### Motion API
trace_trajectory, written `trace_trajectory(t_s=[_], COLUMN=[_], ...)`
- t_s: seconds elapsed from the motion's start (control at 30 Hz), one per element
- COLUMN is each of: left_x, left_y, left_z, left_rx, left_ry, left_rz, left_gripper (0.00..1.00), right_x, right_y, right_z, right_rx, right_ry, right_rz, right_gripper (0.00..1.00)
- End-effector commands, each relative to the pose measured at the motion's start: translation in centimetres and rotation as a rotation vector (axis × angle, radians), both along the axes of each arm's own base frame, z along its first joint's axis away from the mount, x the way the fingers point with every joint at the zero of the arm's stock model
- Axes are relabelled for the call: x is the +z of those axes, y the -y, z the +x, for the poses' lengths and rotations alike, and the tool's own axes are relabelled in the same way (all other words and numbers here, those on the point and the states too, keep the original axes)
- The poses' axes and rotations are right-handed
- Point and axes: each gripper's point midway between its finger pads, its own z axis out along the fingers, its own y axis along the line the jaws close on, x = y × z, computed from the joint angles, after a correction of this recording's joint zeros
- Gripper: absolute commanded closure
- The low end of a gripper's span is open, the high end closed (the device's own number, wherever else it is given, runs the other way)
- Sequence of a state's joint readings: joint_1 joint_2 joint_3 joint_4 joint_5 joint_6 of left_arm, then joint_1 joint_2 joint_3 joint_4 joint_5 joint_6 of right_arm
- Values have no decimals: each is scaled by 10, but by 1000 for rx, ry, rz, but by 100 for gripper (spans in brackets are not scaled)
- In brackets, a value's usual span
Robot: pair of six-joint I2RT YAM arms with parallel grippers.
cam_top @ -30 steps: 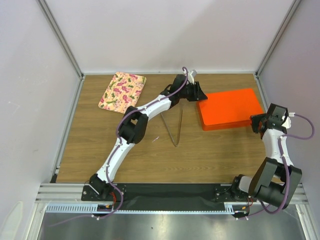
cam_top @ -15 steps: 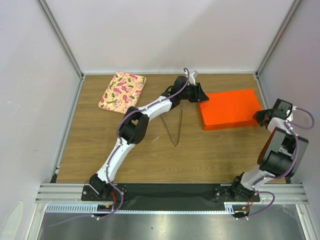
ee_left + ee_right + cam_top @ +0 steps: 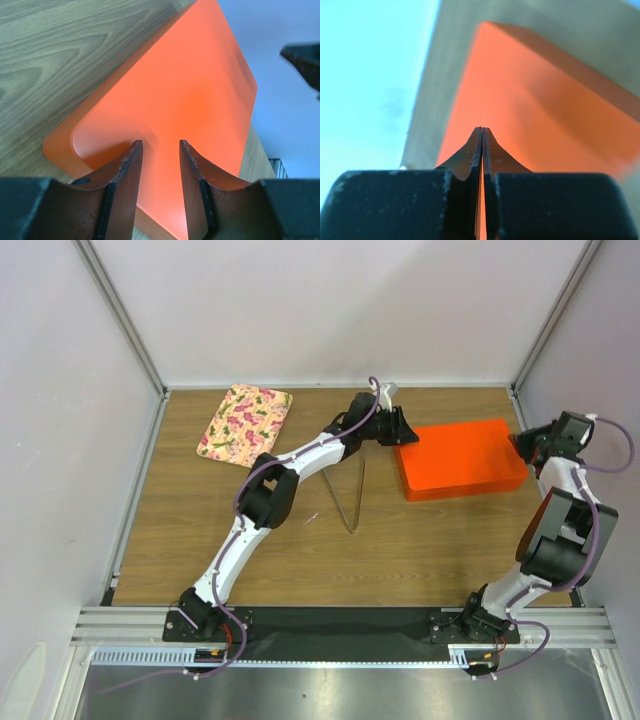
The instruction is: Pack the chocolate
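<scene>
Far left, near the back of the table (image 3: pixel 430 540), lies a flowered tray (image 3: pixel 245 421), close beside the left arm's elbow. The left arm stretches from its base at the near edge diagonally up across the wood to the middle of the back. Under its forearm a thin metal V (image 3: pixel 350 526) lies flat, its point toward the near edge.

The left gripper (image 3: pixel 403 432) sits at the left end of the orange box (image 3: pixel 460 460). Seen from its wrist, the two fingers stand partly spread over the box's near corner, with only the orange lid showing in the gap and nothing pinched. I cannot tell whether the tips touch the lid.

The box lies flat on the right half of the table with its lid on. The chocolate I cannot see from any view.

At the box's right end, by the side wall, the right gripper (image 3: pixel 520 443) points toward the box. From its wrist, its fingers are pressed tight together with nothing between them, the joined tips over the box's orange edge. The right arm rises folded from its base along the table's right side.
</scene>
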State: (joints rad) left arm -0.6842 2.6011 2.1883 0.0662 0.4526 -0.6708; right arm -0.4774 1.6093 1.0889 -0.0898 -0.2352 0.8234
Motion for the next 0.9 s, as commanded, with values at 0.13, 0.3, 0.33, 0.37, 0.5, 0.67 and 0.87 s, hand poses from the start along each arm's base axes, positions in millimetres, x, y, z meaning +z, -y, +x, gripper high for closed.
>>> trace_trajectory(t_s=[0.13,0.3,0.33,0.37,0.5,0.67,0.87], left_x=[7,2,3,9,42,170,277], left_y=[5,12,13,16,16,-17,-88], left_z=[4,12,14,13,12,3,-44], left_rx=[0,11,16,7,-11,12,98], left_ry=[20,28,27,40,90,289,397], left_rz=[10,-8,-19,-41,-73,-107,-74], left_gripper=[58,58,58,58,58,56,52], right_x=[-50,-110,-114,-111,-100,-10,55], right_y=[-33,-28,-26,-24,-23,-38,-85], right_z=[65,82,81,82,89,107,69], right_rx=[185,183,163,152,173,318,393], right_ry=[142,117,128,158,237,402,205], right_rz=[134,197,215,199,202,186,-64], right_gripper=[99,100,100,100,97,94,85])
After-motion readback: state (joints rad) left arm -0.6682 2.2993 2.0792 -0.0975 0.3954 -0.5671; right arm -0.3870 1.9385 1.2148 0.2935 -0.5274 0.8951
